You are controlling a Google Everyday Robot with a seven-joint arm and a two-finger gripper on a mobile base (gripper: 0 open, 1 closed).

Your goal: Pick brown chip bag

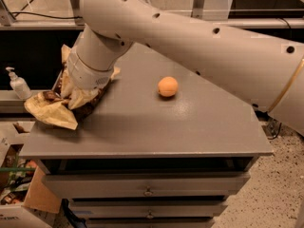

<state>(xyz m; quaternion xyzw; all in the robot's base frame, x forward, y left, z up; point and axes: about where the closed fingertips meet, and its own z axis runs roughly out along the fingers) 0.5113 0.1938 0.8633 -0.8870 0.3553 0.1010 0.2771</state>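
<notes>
The brown chip bag (50,110) is crumpled at the table's left edge, with dark brown and pale yellow folds, and part of it hangs past the edge. My gripper (81,97) is at the end of the big white arm, low over the bag and mostly hidden behind the wrist. It is shut on the bag's bunched upper part, which rises off the table under the wrist.
An orange ball (167,86) lies near the middle of the grey table (156,132). Drawers (148,186) sit below the top. A pump bottle (18,83) stands on a ledge to the left. Boxes (19,203) are on the floor at lower left.
</notes>
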